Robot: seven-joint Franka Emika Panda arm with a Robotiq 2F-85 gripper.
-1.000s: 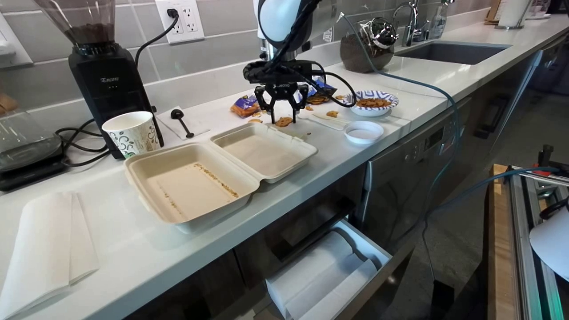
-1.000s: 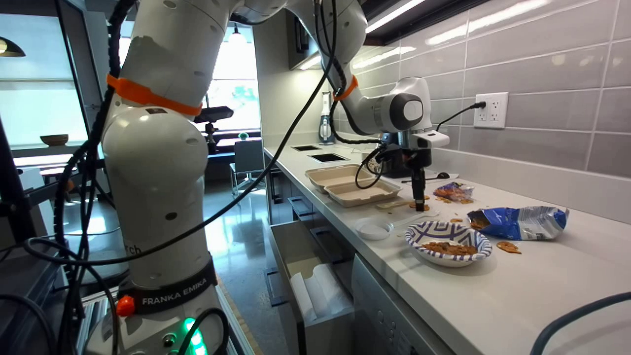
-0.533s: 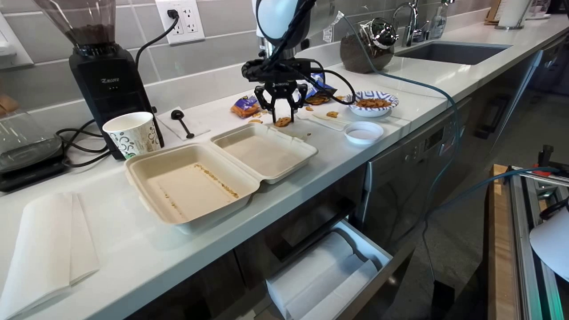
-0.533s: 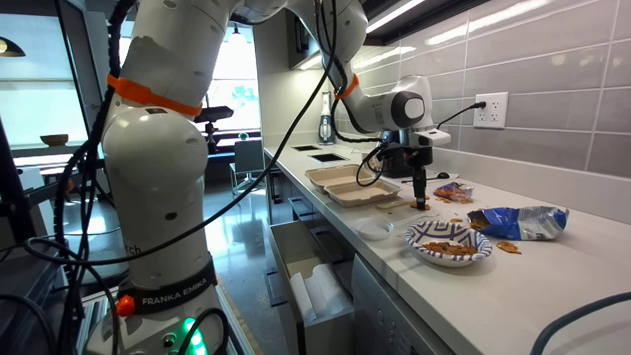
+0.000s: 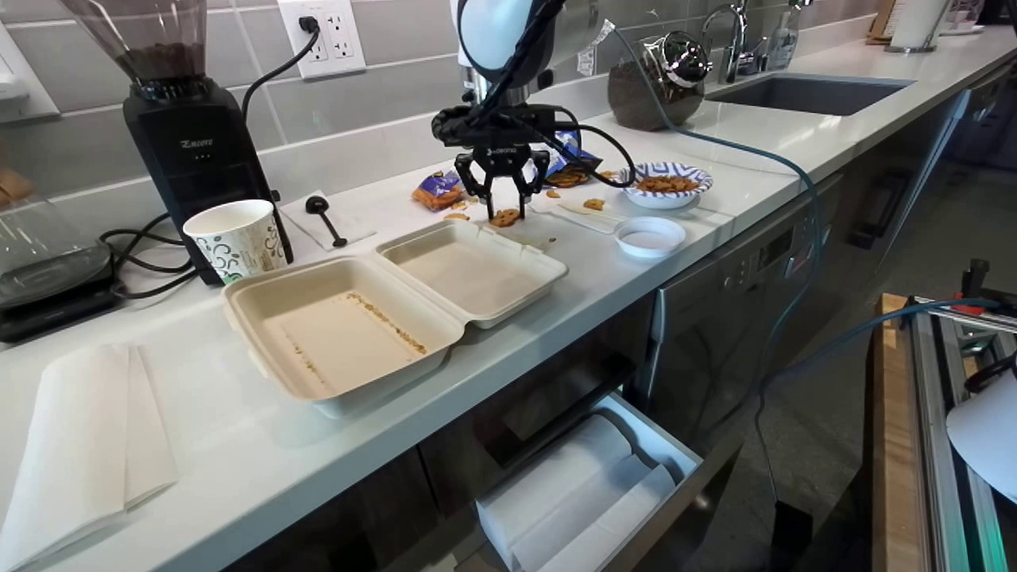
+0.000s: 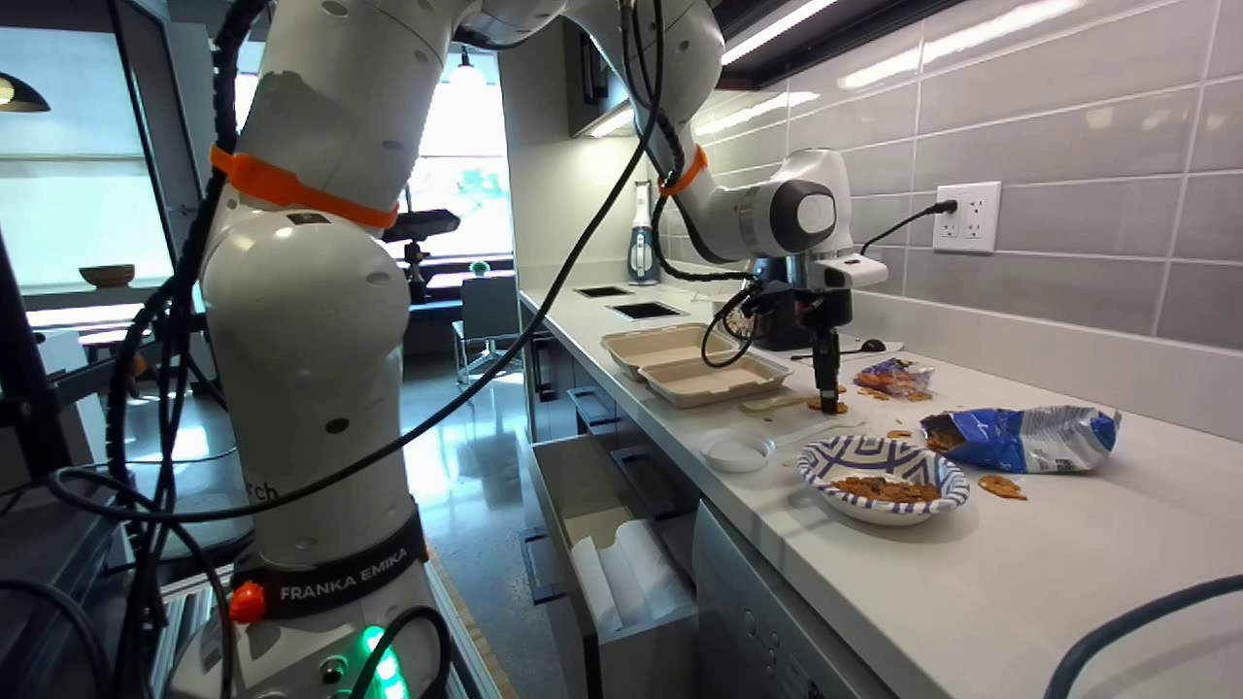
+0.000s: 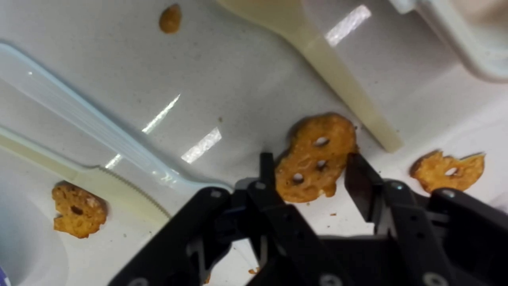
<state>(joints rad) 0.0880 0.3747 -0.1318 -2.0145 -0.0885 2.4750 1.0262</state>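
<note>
Pincer: we see the pincer (image 5: pixel 506 214) pointing down, low over the counter (image 6: pixel 1097 563), its fingers still closing on a pretzel crisp, with a side of it towards each.
Pretzel crisp: we find the pretzel crisp (image 7: pixel 313 157) between the fingertips, well in from the counter's front and back edges; we cannot tell whether it rests on the surface.
Broken pieces: we note a broken pretzel (image 7: pixel 436 171) just beside the pincer, and a second fragment (image 7: pixel 79 222) further off, next to a serrated cream knife (image 7: pixel 119 194).
Cutlery: we also see a clear plastic utensil (image 7: pixel 87 115) and a cream utensil (image 7: pixel 353 91), whose handle ends near the crisp.
Takeout box: we see the takeout box (image 5: pixel 338 342) lying open along the front edge, crumbs in its larger half.
Dishes: near that same edge we have a shallow white dish (image 5: pixel 650 236) and a patterned bowl (image 6: pixel 884 454) holding brown bits.
Snack bags: towards the back edge lie a small bag (image 5: pixel 438 189) and a large blue bag (image 6: pixel 1029 442).
Drawer: below the front edge we see an open drawer (image 6: pixel 646 660) with paper towels (image 6: pixel 631 582) inside.
</note>
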